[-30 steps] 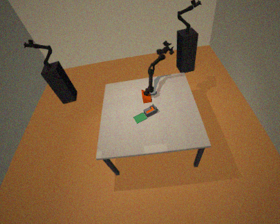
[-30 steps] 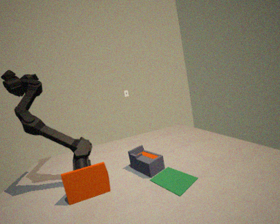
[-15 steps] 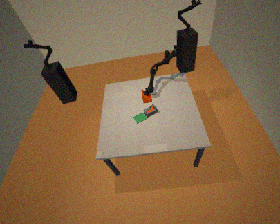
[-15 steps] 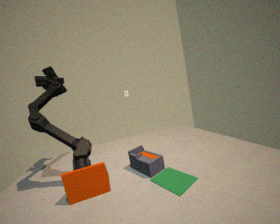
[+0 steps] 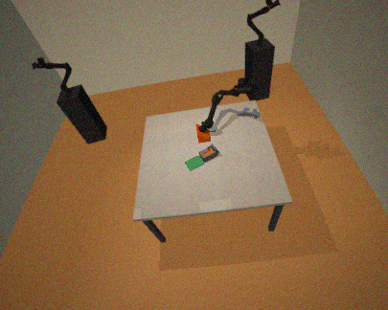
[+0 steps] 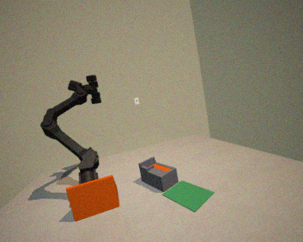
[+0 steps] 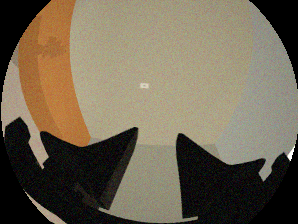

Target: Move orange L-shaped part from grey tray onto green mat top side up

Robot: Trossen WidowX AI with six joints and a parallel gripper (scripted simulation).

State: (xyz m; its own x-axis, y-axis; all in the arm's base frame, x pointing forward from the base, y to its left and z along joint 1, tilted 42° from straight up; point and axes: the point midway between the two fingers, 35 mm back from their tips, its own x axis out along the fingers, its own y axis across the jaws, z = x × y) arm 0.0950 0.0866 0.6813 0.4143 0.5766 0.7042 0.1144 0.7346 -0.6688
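The orange L-shaped part [image 6: 161, 167] sits in the grey tray [image 6: 158, 178], with the green mat [image 6: 188, 195] just beside it on the near right. The gripper [image 6: 93, 90] is up high, well apart, fingers partly closed on nothing. The part looks rigid, light and probably slick, so I'd pinch its tipped-up end.
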